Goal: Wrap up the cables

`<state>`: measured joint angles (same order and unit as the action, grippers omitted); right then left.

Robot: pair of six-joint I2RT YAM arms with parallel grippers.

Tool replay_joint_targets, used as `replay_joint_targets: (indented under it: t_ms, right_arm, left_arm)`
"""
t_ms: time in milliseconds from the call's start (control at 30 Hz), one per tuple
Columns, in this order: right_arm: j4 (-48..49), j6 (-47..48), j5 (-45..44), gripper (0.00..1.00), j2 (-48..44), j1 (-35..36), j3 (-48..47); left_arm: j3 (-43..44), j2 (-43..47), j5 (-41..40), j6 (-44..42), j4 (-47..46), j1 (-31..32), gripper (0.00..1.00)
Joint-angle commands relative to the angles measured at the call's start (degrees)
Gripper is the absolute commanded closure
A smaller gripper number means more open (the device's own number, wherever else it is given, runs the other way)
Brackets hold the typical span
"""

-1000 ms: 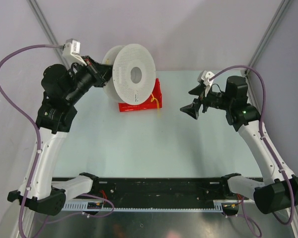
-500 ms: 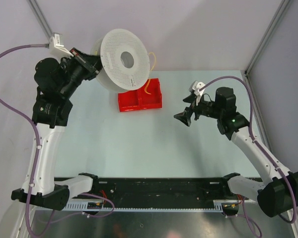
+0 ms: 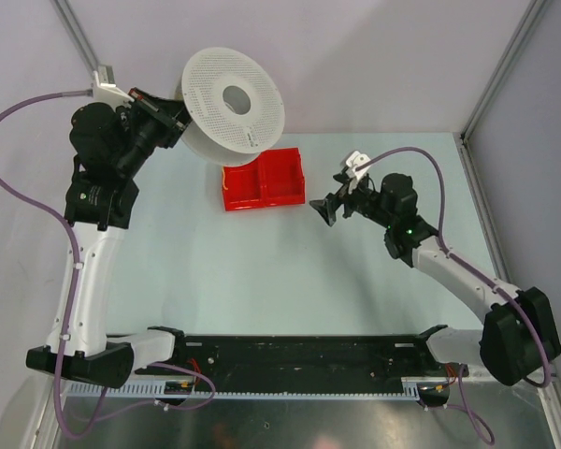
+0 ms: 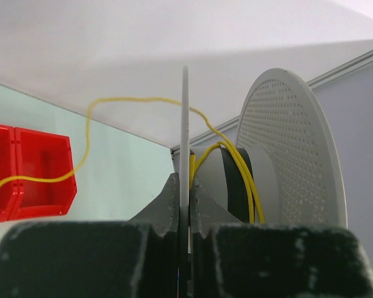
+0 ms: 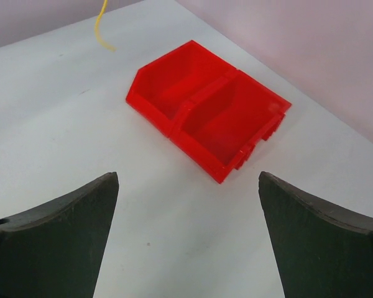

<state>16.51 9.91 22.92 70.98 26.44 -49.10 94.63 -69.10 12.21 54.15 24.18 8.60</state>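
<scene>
My left gripper (image 3: pixel 175 116) is shut on the thin near flange (image 4: pixel 185 112) of a white perforated spool (image 3: pixel 234 103), held up in the air at the back left. The yellow cable (image 4: pixel 137 99) has a few turns round the spool's hub (image 4: pixel 236 180). From there it loops through the air and hangs down outside the red bin (image 4: pixel 43 186). In the right wrist view a short piece of the cable (image 5: pixel 101 25) shows beyond the bin. My right gripper (image 3: pixel 323 208) is open and holds nothing, well above the table just right of the bin (image 3: pixel 262 196); its jaws (image 5: pixel 188 180) face that bin (image 5: pixel 224 169).
The red two-compartment bin stands on the pale green table (image 3: pixel 262 271). Grey walls and metal frame posts (image 3: pixel 505 70) close in the back and sides. Purple arm cords (image 3: pixel 19 112) arc beside each arm. A black rail (image 3: pixel 299 360) runs along the near edge.
My left arm has lifted the spool up and back to the left, away from the bin, and tilted it. My right arm has reached left toward the bin, jaws still wide.
</scene>
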Motion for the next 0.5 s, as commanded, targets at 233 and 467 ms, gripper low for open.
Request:
replay_joint_targets:
  t_ms: [233,467]
  right_arm:
    - [20.0,2.0,-4.4,0.01,7.9,9.7,0.5]
    - [32.0,0.9,-5.7,0.01,14.4,11.6,0.8]
  left_arm:
    - [1.5,1.5,1.9,3.6,-6.3,-0.5,1.0]
    - [1.9,0.7,3.5,3.2,-6.6,-0.1,1.0]
